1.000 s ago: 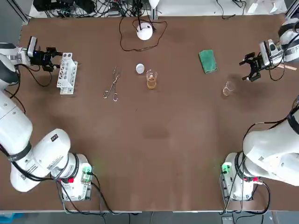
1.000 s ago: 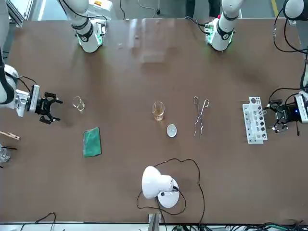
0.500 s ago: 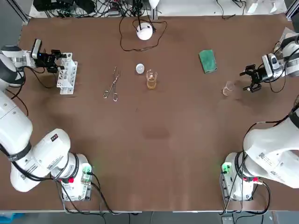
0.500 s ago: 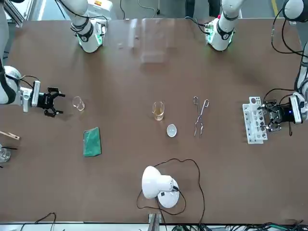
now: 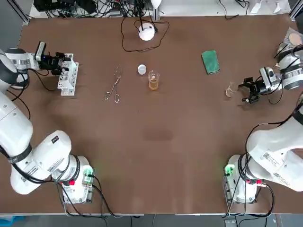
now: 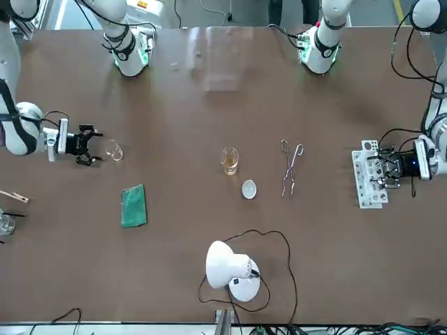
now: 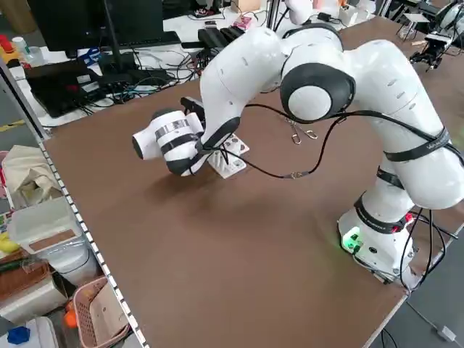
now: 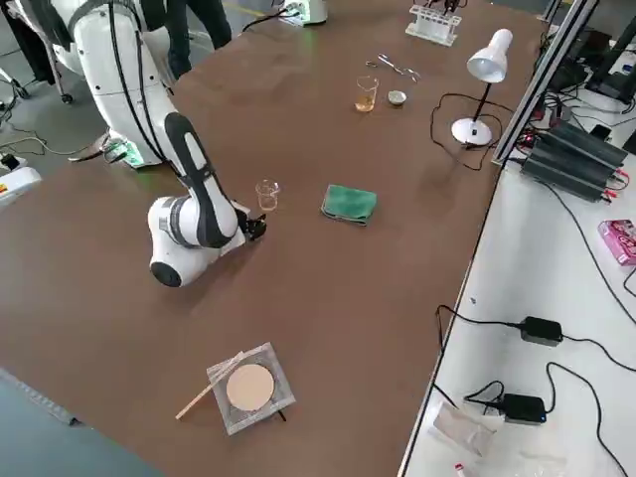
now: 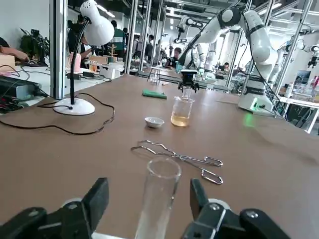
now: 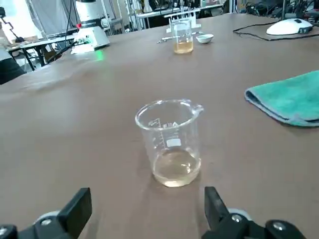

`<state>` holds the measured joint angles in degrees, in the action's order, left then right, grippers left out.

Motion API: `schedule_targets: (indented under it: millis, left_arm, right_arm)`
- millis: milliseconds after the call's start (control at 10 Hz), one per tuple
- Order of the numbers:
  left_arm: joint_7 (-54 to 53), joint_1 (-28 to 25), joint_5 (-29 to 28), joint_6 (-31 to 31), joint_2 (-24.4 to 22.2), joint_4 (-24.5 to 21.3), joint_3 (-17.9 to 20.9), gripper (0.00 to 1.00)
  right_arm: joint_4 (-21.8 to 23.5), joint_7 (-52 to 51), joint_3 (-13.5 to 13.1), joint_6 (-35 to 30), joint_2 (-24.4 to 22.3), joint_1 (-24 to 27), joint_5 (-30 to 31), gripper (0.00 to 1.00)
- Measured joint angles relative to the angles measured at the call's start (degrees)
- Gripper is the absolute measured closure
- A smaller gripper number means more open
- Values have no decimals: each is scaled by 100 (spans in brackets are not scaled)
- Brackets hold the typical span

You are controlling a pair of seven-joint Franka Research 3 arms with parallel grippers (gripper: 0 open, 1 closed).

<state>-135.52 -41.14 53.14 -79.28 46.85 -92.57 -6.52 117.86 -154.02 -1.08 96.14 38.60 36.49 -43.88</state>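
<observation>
Right end effector (image 5: pixel 243 91) neared the beaker (image 10: pixel 172 142), left end effector (image 5: pixel 65 64) a test tube (image 9: pixel 158 196) seen only wrist-side; both spread.

Two glossy white arms, left arm (image 5: pixel 51 152) and right arm (image 5: pixel 275 147), fat rounded links, dark grey joint caps (image 7: pixel 317 90), black cables (image 7: pixel 293 175) looping off the wrists — black left end effector (image 5: pixel 61 63), black right end effector (image 5: pixel 246 91) — round bases (image 5: pixel 78 183) glowing green.
</observation>
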Motion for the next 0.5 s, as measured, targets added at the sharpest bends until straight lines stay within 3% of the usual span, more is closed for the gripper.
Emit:
schedule_targets:
  millis: [200, 500]
  left_arm:
    - [0, -90, 0, 0, 0, 0, -21, 33]
    - [-1, -268, 0, 0, 0, 1, -44, 31]
  right_arm:
    - [55, -106, 38, -33, 13, -22, 0, 0]
    - [61, -122, 82, -38, 13, -48, -56, 0]
